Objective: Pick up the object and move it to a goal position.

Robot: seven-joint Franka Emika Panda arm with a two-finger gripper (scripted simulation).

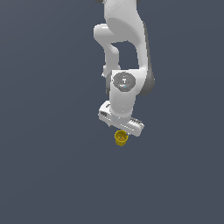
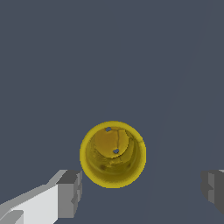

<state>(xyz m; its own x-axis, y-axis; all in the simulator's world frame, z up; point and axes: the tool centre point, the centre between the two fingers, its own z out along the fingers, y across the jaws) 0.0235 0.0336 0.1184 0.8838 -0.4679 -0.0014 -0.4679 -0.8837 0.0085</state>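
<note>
Seemingly clear of the yellow cup (image 2: 113,154), the gripper (image 2: 142,192) gapes wide.

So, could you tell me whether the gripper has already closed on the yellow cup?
No, in the wrist view the fingers stand wide apart and the yellow cup sits untouched, with the gripper open.

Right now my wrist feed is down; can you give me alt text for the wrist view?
A small yellow cup sits open side toward the camera, its hollow inside visible, on a plain dark grey surface. The tool is open, its two grey fingertips spread wide at the frame's edge, neither touching the cup, which lies nearer one fingertip than the other.
</note>
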